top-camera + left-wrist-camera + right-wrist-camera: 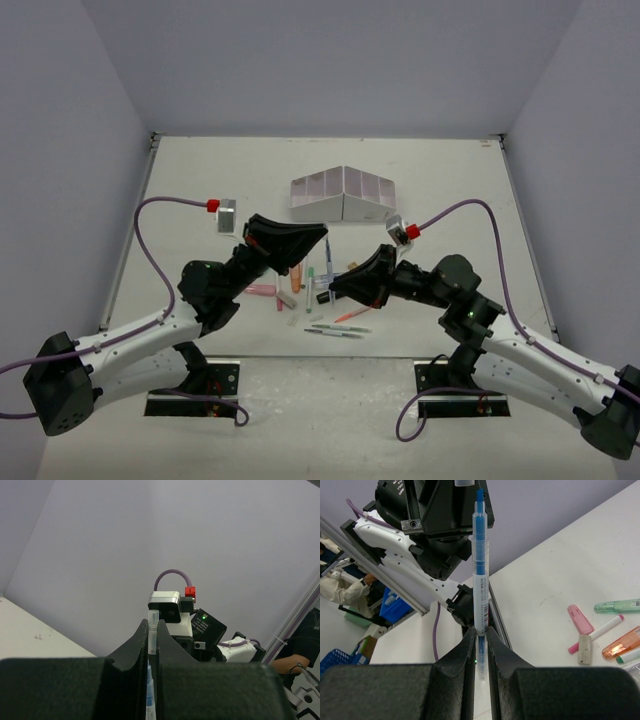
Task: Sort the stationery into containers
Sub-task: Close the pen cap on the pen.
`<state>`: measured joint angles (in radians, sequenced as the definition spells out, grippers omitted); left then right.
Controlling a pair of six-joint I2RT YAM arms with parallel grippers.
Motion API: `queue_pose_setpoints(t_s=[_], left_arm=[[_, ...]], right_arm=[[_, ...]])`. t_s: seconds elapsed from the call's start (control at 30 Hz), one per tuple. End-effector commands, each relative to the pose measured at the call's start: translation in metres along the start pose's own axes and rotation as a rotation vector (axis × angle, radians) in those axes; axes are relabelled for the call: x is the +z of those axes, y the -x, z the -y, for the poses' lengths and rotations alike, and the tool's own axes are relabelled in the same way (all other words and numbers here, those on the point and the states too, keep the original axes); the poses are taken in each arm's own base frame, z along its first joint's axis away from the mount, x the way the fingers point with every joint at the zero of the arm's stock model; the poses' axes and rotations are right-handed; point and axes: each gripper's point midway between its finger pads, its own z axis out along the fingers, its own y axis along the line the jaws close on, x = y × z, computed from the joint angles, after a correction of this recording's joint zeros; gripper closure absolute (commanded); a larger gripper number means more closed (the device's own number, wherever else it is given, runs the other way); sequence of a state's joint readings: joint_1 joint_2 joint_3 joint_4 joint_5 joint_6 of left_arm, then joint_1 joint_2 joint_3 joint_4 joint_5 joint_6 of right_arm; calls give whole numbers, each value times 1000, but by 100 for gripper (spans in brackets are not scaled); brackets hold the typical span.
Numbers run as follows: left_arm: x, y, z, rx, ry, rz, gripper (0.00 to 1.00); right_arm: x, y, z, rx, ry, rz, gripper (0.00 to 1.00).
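Two grippers, close together: your right gripper [480,632] pinches the blue pen [480,570] low on its barrel. Your left gripper [152,630] is pressed together on a clear-and-blue piece [152,625]. You can't tell whether that piece is this pen's cap or something separate.
Pen position: it stands upright in the right jaws, lifted off the table [440,180], with its tip just beside the left gripper.
Risk, collision: move either arm sideways and the tip may strike the left fingers and pivot in your grip.
Risk, slip: only the pen's low end is held, so a knock could lever it out of the jaws.
Pen look: slim, with a clear sleeve over a blue core, fine print along the side and a narrow blue tip. It is probably slick.
Loose below: a pink cap [580,619], a green pen [620,605] and an orange highlighter [622,644] lie scattered.
Far: the white organiser box [365,210] sits beyond both grippers, apart from the pen.
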<state>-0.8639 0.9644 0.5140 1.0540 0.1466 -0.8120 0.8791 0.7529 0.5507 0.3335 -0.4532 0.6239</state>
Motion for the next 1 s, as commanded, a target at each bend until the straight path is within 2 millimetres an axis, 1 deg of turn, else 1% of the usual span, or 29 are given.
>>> queue_pose_setpoints(t_s=[0.0, 0.13, 0.43, 0.6, 0.77, 0.97], left_arm=[[1, 6, 8, 0, -41, 23, 100], [0, 6, 5, 5, -33, 28, 100], [4, 9, 8, 14, -40, 38, 100], [5, 11, 8, 19, -38, 44, 100], [8, 17, 11, 37, -41, 56, 100], [9, 22, 11, 61, -30, 67, 100]], right_arm=[[0, 26, -13, -41, 10, 69, 100], [0, 28, -17, -39, 22, 67, 100], [0, 29, -20, -39, 37, 61, 100], [1, 27, -22, -36, 46, 56, 100], [1, 21, -17, -19, 34, 40, 100], [1, 19, -19, -14, 47, 31, 100]])
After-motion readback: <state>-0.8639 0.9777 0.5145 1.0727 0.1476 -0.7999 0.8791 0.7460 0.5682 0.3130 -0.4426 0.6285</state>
